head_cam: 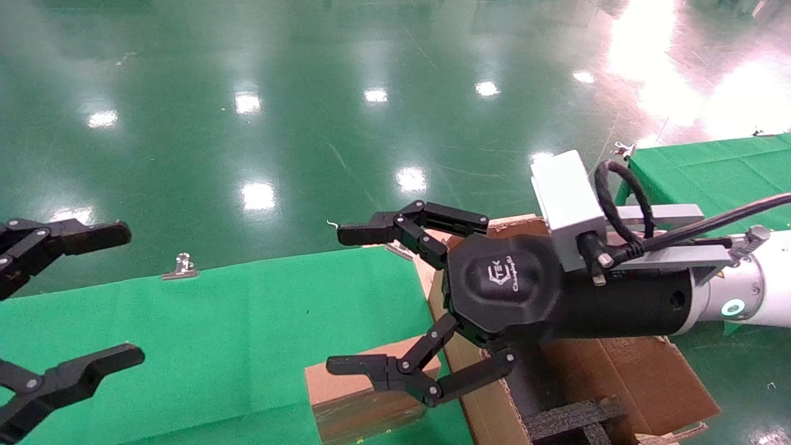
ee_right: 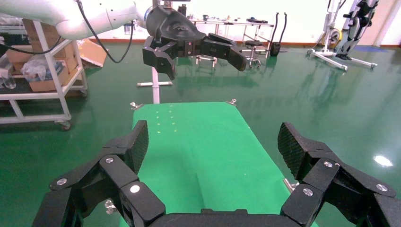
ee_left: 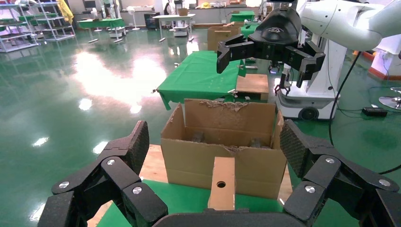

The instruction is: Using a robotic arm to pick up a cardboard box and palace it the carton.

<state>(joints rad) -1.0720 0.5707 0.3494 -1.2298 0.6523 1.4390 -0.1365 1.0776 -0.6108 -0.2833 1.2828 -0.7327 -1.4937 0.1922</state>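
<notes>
- Along the bottom of the head view, the green table carries the work. Its far edge is pinned with a metal clip.
- At the table's right end stands the carton, open at the top with ragged flaps and black foam inside. I cannot tell what it rests on.
- Above the carton's near wall hangs the robotic arm, reaching in from the right. Its two fingers are spread wide and hold nothing.
- By the table's near right corner, just beside the carton's wall, the cardboard box stands on the cloth. Its holed narrow face points towards the left wrist camera. The arm's lower finger sits over it without visibly touching it.
- At the table's left end, the left gripper hovers with its jaws wide apart and empty. The right gripper, over the carton, is equally wide and empty.
- The step in hand looks like the approach to the pick, with the box not yet grasped. The next move calls for the arm to come down, centre its fingers around the box and close on it. It must then lift the box over the carton's torn flap.
</notes>
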